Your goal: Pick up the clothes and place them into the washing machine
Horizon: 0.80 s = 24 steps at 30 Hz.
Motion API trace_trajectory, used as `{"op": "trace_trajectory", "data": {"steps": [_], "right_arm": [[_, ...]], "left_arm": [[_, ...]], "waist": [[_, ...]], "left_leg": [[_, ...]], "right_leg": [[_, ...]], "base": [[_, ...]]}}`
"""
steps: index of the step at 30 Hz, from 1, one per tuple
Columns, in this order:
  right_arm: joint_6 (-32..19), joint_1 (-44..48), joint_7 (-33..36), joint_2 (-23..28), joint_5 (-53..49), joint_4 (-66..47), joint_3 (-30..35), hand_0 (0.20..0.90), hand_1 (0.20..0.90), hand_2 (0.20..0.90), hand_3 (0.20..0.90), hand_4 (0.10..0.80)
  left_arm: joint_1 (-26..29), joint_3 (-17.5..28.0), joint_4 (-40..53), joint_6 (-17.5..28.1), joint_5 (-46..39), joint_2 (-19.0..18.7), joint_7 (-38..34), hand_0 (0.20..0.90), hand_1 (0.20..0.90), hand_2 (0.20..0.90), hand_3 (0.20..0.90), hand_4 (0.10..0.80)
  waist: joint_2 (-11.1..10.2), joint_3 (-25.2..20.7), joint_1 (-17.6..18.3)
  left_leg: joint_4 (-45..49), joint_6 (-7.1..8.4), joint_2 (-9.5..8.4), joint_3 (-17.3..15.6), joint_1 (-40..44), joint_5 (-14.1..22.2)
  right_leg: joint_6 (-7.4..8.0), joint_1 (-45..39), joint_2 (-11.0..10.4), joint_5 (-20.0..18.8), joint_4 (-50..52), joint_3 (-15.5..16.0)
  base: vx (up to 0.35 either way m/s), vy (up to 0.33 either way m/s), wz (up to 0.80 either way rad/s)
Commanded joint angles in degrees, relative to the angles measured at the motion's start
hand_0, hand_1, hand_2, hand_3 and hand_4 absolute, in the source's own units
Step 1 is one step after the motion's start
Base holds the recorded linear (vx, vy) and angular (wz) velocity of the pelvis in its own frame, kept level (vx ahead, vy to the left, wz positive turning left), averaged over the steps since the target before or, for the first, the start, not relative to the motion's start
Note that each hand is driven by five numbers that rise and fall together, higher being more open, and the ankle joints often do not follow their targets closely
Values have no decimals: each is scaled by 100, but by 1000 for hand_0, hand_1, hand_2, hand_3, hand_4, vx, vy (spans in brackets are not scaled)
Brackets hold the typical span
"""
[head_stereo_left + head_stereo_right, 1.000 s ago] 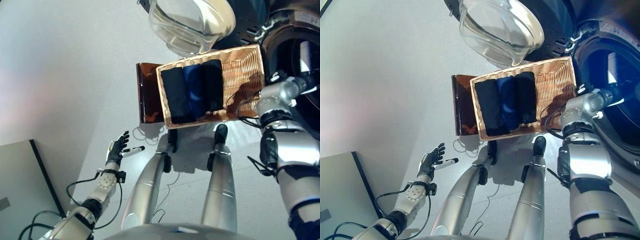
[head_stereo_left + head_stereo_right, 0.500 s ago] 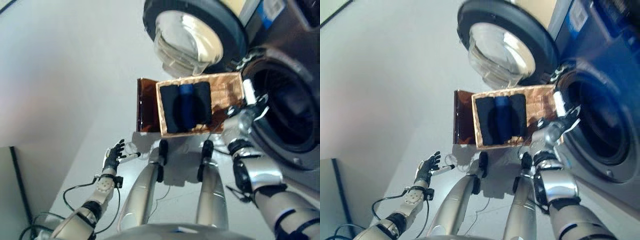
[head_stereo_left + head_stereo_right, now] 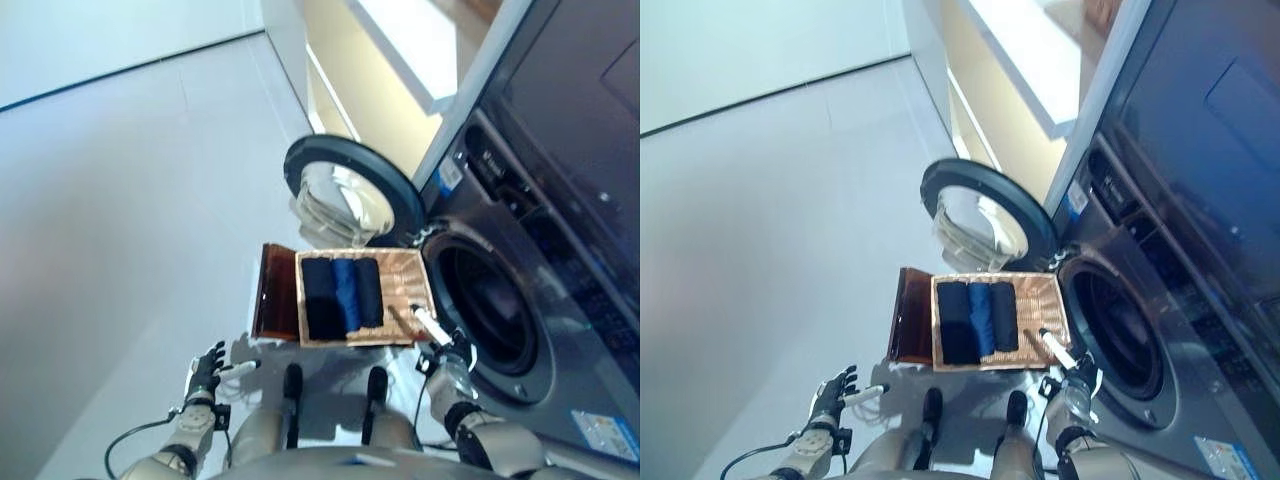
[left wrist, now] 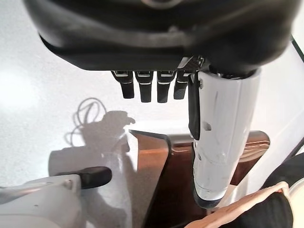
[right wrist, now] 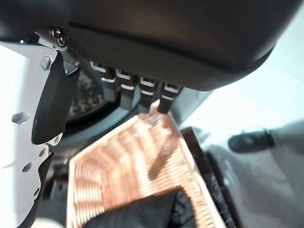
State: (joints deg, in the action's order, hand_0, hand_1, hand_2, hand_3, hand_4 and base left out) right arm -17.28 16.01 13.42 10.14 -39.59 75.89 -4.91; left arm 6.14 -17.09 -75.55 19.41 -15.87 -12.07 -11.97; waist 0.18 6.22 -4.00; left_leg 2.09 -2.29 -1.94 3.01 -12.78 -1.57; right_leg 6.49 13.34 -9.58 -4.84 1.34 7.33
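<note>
Left robot hand (image 3: 206, 372): at 7 o'clock, fingers spread, empty, over floor (image 3: 120, 200).
Right robot hand (image 3: 436, 340): at 5 o'clock, fingers straight, above basket (image 3: 405, 290) edge.
Clothes (image 3: 341, 295): rolled in basket, centre.
Washing machine (image 3: 490, 310): at 3 o'clock, door (image 3: 345, 190) swung open.

You'll see three rolled clothes (image 3: 341, 296), two black flanking one blue, lying side by side. The washing machine (image 3: 520, 250) stands at their 3 o'clock, its round door (image 3: 345, 190) swung open.
</note>
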Motion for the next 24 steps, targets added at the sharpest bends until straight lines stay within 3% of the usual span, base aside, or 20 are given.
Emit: {"op": "trace_trajectory", "data": {"steps": [1, 5, 10, 14, 24], "right_arm": [[109, 103, -312, 312, 1029, 61, -264, 900, 900, 900, 900, 800], [239, 218, -349, 345, 1500, 155, -606, 900, 900, 900, 900, 800], [327, 783, -171, 375, 1647, 214, -863, 900, 900, 900, 900, 800], [214, 1434, 193, 544, 1502, 234, -917, 900, 900, 900, 900, 800], [145, 2452, 803, 1100, 1259, 647, -903, 900, 900, 900, 900, 800]], "left_arm": [[52, 291, -446, -11, 372, -166, 142, 900, 900, 900, 900, 800], [13, 449, -538, -125, 406, -275, 304, 900, 900, 900, 900, 800], [304, 451, -604, -179, 184, -321, 267, 900, 900, 900, 900, 800], [694, 398, -268, -13, 10, -421, -76, 900, 900, 900, 900, 800], [1032, 95, 94, 77, -85, -464, -325, 900, 900, 900, 900, 800]], "waist": [[48, -386, -217], [-54, -421, -341], [-104, 79, -415], [-20, 735, -515], [185, 1056, -639]], "left_leg": [[-223, 448, 84, 169, -101, -15], [-316, 444, 85, 238, -28, -21], [39, 423, 67, 359, -433, -26], [710, 420, -19, 477, -1207, 24], [1545, 446, -162, 510, -2323, 210]], "right_leg": [[-30, -398, -51, 254, -163, 144], [-22, -491, -64, 269, -190, 260], [-98, -132, -84, 343, 207, 332], [-221, 515, -102, 542, 901, 442], [-334, 1569, -147, 873, 1857, 430]], "base": [[68, -12, 25], [54, -14, 18], [-122, -12, 20], [-156, 6, 20], [-40, 27, 18]]}}
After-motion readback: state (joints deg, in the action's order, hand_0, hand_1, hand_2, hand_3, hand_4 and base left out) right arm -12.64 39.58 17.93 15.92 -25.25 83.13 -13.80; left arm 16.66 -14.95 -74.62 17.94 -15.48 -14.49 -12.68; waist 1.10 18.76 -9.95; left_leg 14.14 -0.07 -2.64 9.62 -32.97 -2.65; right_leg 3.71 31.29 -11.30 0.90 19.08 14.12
